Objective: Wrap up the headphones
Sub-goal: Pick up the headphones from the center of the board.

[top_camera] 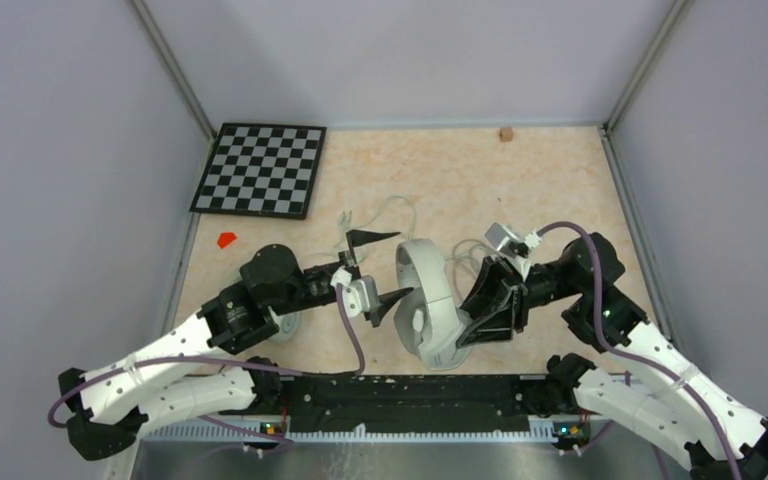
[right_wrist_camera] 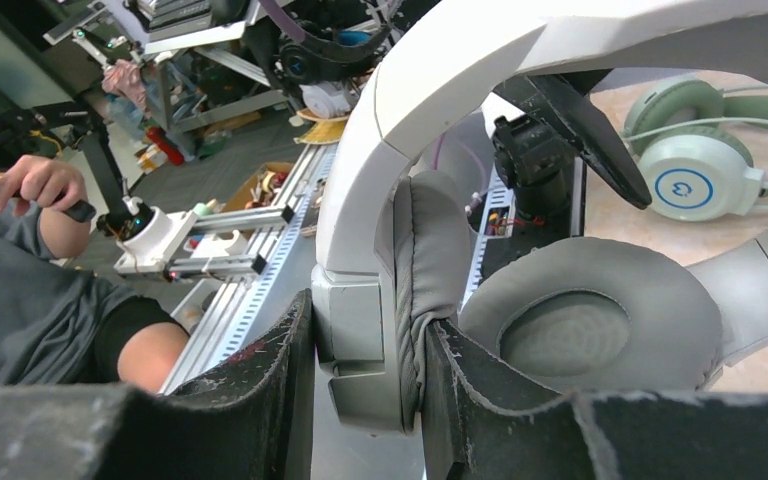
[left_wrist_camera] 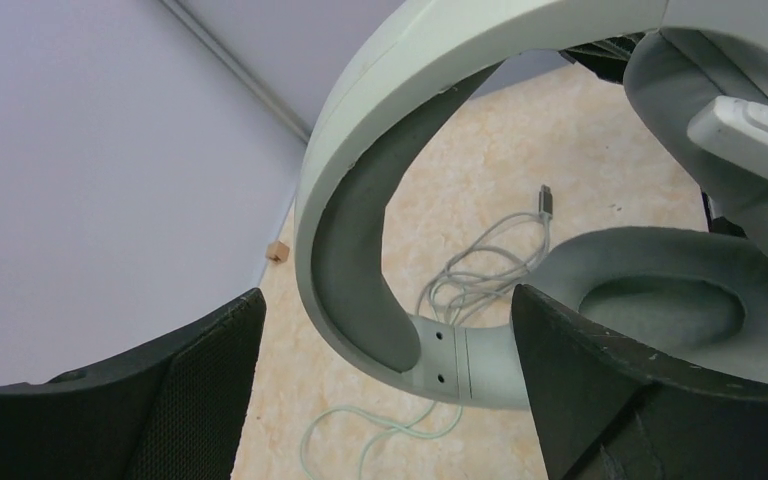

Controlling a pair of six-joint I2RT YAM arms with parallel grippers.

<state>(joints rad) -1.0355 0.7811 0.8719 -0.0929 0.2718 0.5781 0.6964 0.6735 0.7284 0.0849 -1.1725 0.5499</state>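
At the overhead view's centre the white headset [top_camera: 430,305] stood upright, its side pinched by the right hand [top_camera: 475,310]. The left hand [top_camera: 385,268] gaped beside it, holding nothing. The cable [left_wrist_camera: 480,265] lay loose on the desk [top_camera: 560,180] behind, so winding looked unstarted. Next, the spread hand would need to grip the headset.

Pale grey walls [top_camera: 60,150], peach marbled tabletop [top_camera: 550,180], checkerboard [top_camera: 260,168] back left

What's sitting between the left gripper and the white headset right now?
Nothing visible. The open left gripper faces the white headset directly, its band just past the fingertips. The right gripper clamps the band from the other side. The grey cable lies on the table beyond the band's loop.
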